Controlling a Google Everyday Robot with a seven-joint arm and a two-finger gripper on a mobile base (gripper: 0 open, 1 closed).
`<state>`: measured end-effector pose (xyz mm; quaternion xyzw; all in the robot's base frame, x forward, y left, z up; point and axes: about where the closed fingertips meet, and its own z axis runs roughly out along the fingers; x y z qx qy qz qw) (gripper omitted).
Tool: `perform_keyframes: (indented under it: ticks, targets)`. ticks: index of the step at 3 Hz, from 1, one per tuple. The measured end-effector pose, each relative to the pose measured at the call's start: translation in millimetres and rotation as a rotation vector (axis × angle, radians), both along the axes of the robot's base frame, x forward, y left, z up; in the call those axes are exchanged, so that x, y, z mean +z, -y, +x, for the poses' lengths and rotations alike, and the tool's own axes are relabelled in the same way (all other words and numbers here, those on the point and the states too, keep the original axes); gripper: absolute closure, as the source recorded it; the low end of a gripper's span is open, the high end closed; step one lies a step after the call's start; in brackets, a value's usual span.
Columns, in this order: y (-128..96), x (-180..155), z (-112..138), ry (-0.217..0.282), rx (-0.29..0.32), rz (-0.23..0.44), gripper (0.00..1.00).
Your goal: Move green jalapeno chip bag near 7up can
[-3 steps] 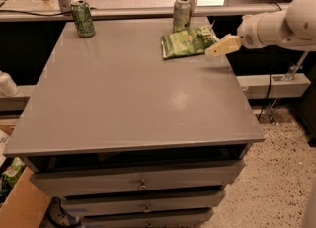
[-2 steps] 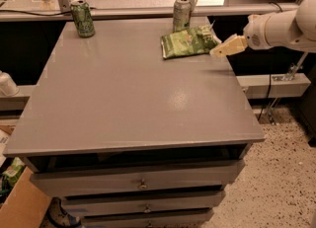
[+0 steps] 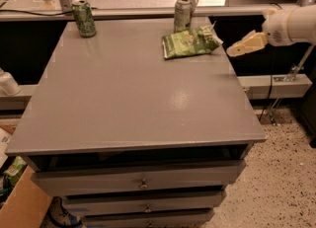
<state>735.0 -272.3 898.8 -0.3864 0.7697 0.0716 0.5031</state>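
1. Whereas a second ago the gripper point(image 3: 242, 45) sat with its tip against the right end of the chip bag point(image 3: 190, 43), it now hangs clear of it, out past the table's right edge, with a strip of dark background showing between the two. The white arm point(image 3: 291, 24) behind it has drawn back towards the right border as well.
2. The gripper holds nothing; whether it is open or closed cannot be told from this angle.
3. The bag and both cans lie where they did before.
4. The table point(image 3: 128, 98) is a broad grey cabinet top with a dull sheen, and grey drawers point(image 3: 143, 182) with small knobs sit under it.
5. A speckled floor point(image 3: 291, 172) shows to the right, a cardboard box point(image 3: 19, 207) stands at the lower left, and a pale ledge point(image 3: 276, 86) runs along the right behind the table.
6. The chip bag lies flat near the far right corner of the table, its right end crumpled and lifted a little.
7. The 7up can point(image 3: 182, 15) stands upright at the far edge, just behind the bag's left half and close to it.
8. A darker green can point(image 3: 84, 18) stands upright near the far left corner, well apart from both.
9. Nothing lies between the bag and the 7up can.
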Motion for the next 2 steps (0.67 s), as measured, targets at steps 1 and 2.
perform_keyframes:
  ticks: [1, 2]
  targets:
    - [34, 24, -18, 0.019, 0.058, -0.032, 0.0]
    - [29, 37, -22, 0.025, 0.091, -0.038, 0.0]
